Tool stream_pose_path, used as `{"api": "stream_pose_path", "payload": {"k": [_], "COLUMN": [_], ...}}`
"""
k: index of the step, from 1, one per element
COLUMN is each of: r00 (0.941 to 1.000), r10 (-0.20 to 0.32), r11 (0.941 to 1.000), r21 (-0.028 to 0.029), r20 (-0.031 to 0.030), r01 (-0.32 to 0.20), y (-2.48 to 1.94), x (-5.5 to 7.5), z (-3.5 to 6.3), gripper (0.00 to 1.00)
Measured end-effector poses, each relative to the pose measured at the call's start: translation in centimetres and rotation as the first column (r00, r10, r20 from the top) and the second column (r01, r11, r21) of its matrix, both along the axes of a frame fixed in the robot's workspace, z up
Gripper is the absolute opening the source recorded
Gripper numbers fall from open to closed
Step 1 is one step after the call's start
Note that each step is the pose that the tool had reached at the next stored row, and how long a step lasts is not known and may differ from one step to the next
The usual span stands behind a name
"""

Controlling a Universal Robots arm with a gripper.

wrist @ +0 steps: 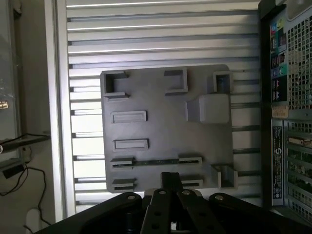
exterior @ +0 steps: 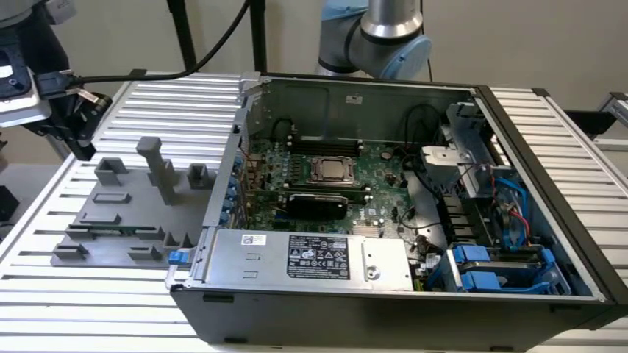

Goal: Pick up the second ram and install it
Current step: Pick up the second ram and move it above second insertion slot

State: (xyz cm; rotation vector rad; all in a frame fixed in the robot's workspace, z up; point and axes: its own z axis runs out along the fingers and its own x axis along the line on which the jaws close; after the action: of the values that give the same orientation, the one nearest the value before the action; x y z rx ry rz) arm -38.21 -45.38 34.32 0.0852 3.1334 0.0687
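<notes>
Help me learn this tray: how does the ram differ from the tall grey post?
The second ram is thin, dark green and lies low, spanning two small holders; the tall grey post is thick, pale grey and stands upright. Both sit on the grey tray.

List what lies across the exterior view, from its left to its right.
Grey tray → case's side wall → CPU → blue drive bays.
</notes>
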Motion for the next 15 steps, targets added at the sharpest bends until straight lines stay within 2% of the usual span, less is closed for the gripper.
{"api": "stream_pose_path", "payload": {"k": [3,8,12,15], "r00": [1.0000,0.9959,0.9865,0.9762], "r10": [0.004,0.091,0.164,0.217], "r11": [1.0000,0.9959,0.9865,0.9762], "r21": [-0.0002,-0.0002,-0.0002,-0.0002], "r20": [0.0000,0.0002,0.0002,0.0000], "r01": [-0.004,-0.091,-0.164,-0.217], "y": [0.00,0.00,0.00,0.00], "x": [0.00,0.00,0.00,0.00], "z": [-0.03,-0.28,-0.58,-0.83], "gripper": [0.00,0.00,0.00,0.00]}}
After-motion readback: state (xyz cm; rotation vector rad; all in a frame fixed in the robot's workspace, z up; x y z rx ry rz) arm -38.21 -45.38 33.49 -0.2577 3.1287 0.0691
